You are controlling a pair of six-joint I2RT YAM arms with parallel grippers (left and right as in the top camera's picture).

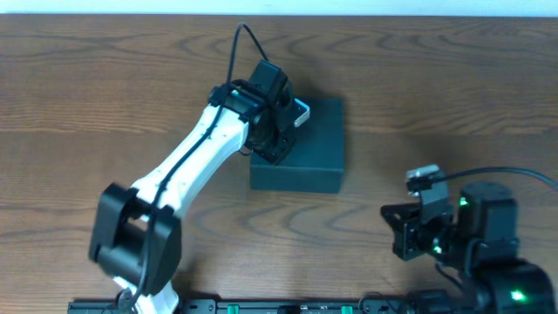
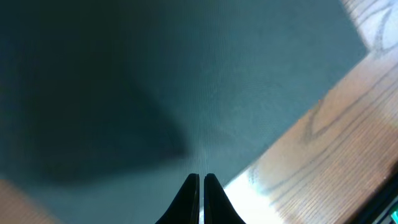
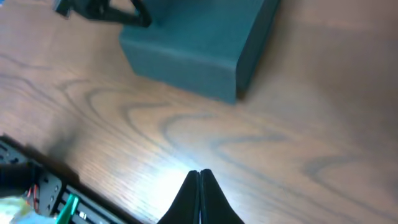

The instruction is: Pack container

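**Seating the lid: press straight down, don't push**

The container (image 1: 309, 153) sits near the middle of the table (image 1: 105, 78), a dark teal-grey box whose lid looks down and flat from above. No snack packets show in any view. The left arm covers the box's far-left corner, so I cannot tell whether the flap is fully seated there.

The left gripper (image 2: 200, 182) hangs just over the lid's matte top, its 2 fingers drawn narrow with only a thin slit between them, holding nothing. The lid fills most of the left wrist view, with the wood showing past 3 edges.

By my reading, the step in hand is closing the box. To do it well:

- Keep the narrow tips together and use them as 1 blunt pusher.
- Come down vertically, since a slanted push would likely slide the light cardboard across the smooth wood.
- Press near the free edge of the flap, not the hinge.
- Ease off once the card gives, to avoid denting it.

The right gripper (image 3: 199, 175) is well apart at the table's near right, its fingers together and empty, facing the box's corner. It could brace that side.
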